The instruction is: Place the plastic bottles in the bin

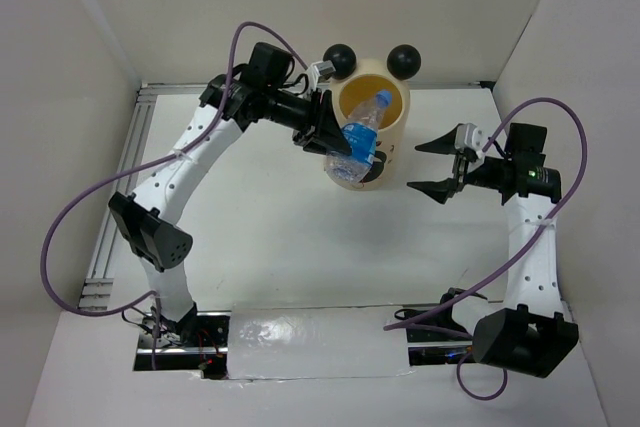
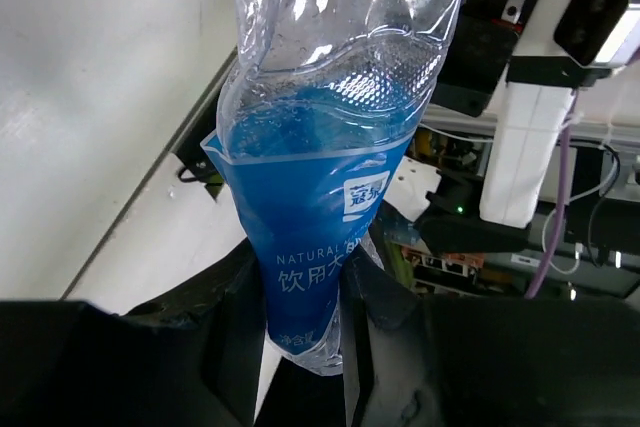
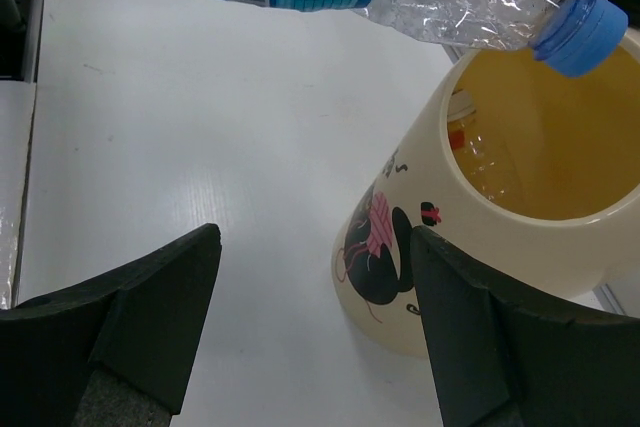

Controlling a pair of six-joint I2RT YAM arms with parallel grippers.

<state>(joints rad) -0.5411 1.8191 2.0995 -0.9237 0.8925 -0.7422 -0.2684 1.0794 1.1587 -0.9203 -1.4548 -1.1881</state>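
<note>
Pale walls are boxing in a white surface [image 1: 300,247], and the bin [image 1: 398,152] is standing near the middle of its far edge. Left jaws are clenching the bottle [image 1: 360,132] around the lower, blue-labelled end. They are holding it tilted across the bin's near-left rim, so the blue cap [image 3: 580,32] is poking just past the rim over the yellow inside. Right jaws are hanging released just to the bin's right, gripping nothing. Down inside the bin something clear with a red band [image 3: 470,142] is showing, likely another bottle.

The held bottle is looking empty, dented and thin-walled. I'm guessing it is very light and soft, giving under any squeeze and sliding easily on its glossy label. The labelled part, where it is being gripped, seems the firmest place to take it. Let go from here, it should be dropping cap-first, though its body may be catching on the rim.
</note>
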